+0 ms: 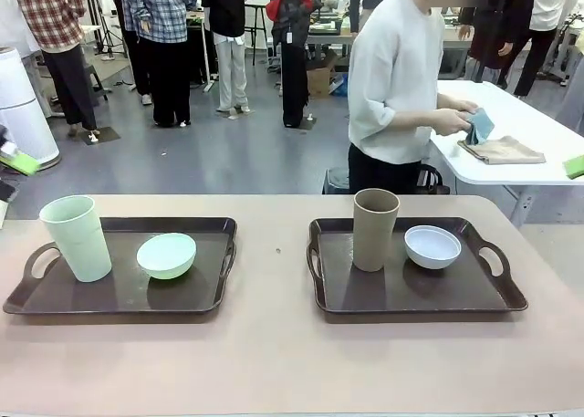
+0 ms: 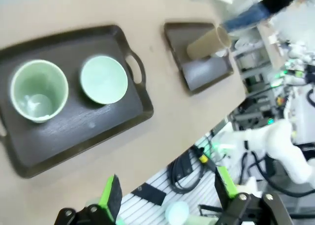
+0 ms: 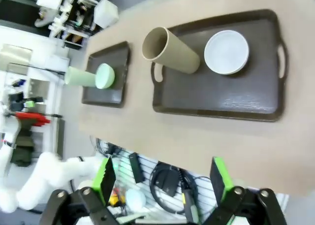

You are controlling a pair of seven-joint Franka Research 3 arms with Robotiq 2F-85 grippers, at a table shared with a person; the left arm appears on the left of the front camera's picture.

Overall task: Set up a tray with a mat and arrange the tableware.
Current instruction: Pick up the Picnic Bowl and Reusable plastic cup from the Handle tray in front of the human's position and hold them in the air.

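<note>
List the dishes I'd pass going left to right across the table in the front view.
tall pale green cup → pale green bowl → tall brown cup → small white bowl

Pale beige table top (image 1: 274,362): matt, smooth, laminate-like.
Dark brown rectangular tray (image 1: 119,297) near left edge: plastic look, faint wood-grain texture, low sheen, soft reflections.
Matching dark brown tray (image 1: 411,294) near right edge: same finish.
Tall pale green cup (image 1: 78,239): smooth, matt, plastic look.
Pale green bowl (image 1: 166,255): smooth, slight sheen inside.
Tall brown cup (image 1: 375,230): smooth, dull matt.
Small white bowl (image 1: 432,246): smooth, glossiest piece, highlights on rim.
Tan folded cloth (image 1: 502,150) on far white table, blue-grey cloth (image 1: 480,125) in person's hands: soft matt fabric.
</note>
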